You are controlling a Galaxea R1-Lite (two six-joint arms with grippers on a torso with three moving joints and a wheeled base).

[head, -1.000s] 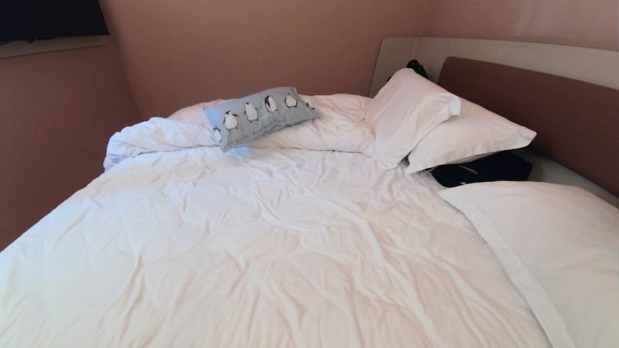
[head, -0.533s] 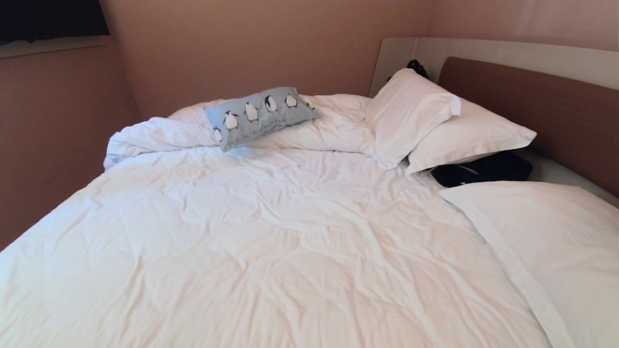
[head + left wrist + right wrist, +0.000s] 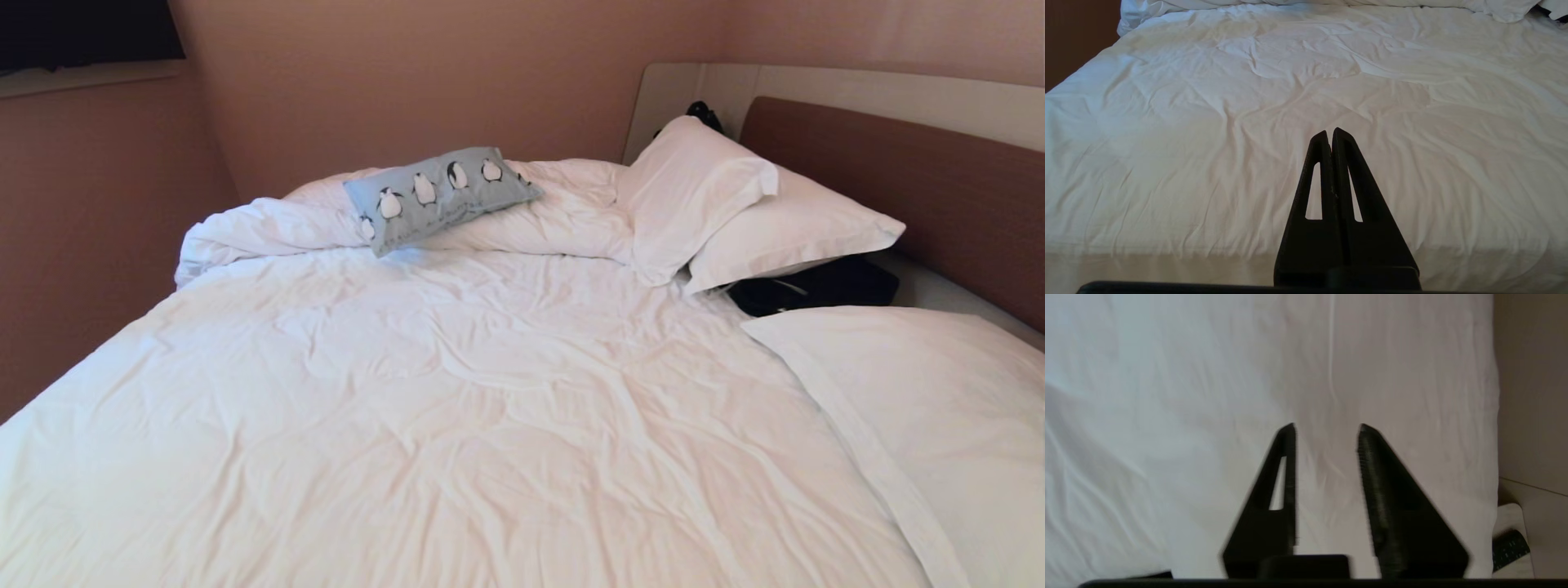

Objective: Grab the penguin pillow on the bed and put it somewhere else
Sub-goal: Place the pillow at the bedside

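My right pincer, spread over white bedding, hangs far from the small light-blue penguin-printed pillow, so I risk pinching the rumpled white duvet instead.

Smooth duvet leaves open passage to the penguin pillow; white pillows crowd the right

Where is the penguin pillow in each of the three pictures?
Head view: the penguin pillow lies far back, left of centre, propped on the bunched-up duvet roll.
Left wrist view: not in it; only bedding beyond the shut left pincer.
Right wrist view: not in it; white bedding below the open right pincer.
Shared landmark: the white bed shows in all three.
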